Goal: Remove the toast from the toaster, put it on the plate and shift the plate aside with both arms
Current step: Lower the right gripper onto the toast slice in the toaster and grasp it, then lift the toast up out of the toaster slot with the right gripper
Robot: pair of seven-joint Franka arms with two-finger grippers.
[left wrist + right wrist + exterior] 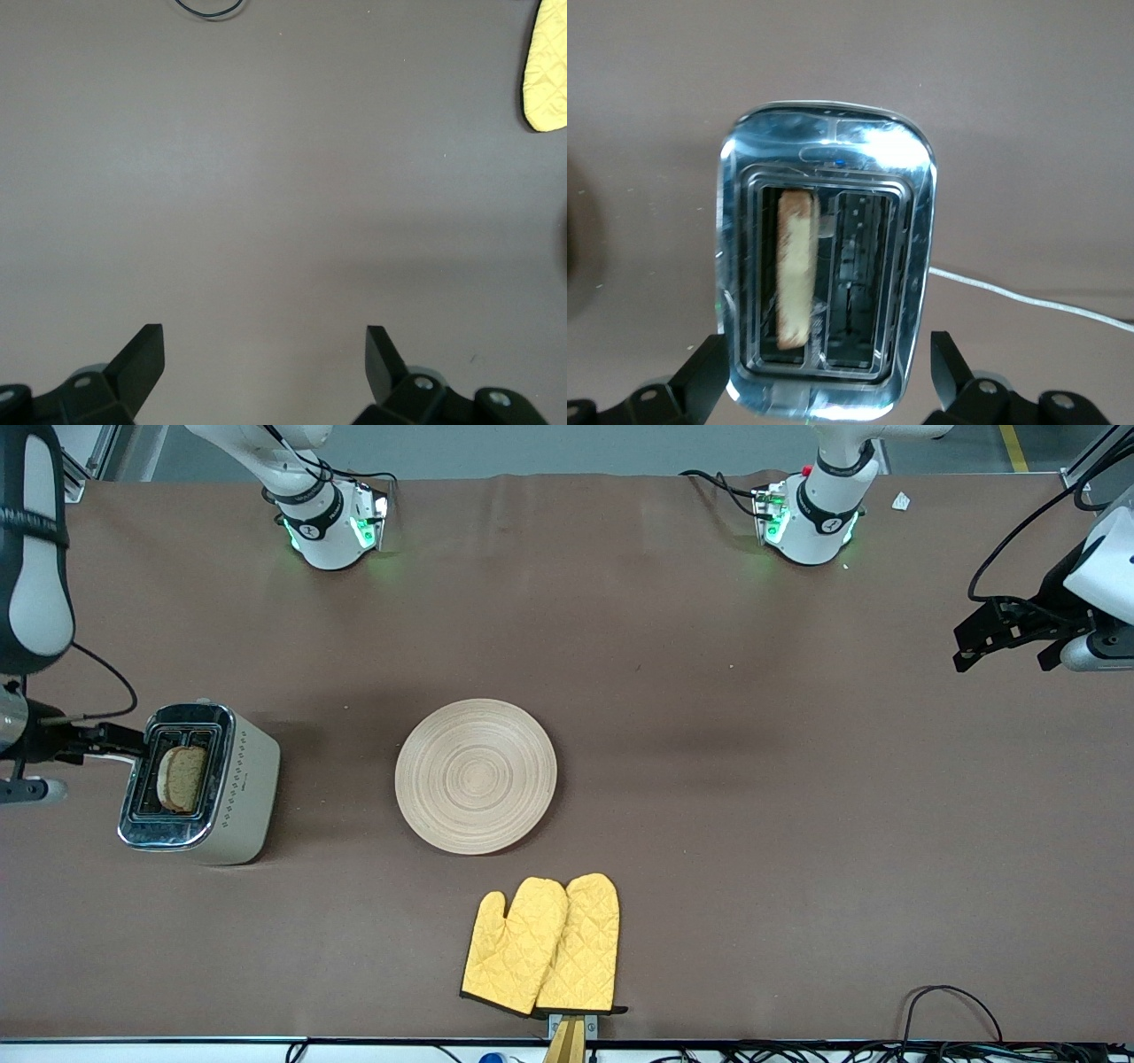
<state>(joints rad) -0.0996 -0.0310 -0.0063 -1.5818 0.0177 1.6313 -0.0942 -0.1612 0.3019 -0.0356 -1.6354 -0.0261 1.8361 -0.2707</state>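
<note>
While speckled toast [182, 778] stands in chrome toaster [197, 783], ringed wooden plate [476, 776] bare, both claws, left [264, 359], right [829, 367], agape, empty.

Front high, facing arms; wrists look down; toaster [202, 782] shared.

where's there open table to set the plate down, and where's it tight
The widest bare stretch runs from the plate toward the left arm's end, under the open left gripper. Bare too between plate and arm bases. Tighter: the gap between plate and oven mitts, and around the toaster, where the open right gripper hovers over the toast.
</note>
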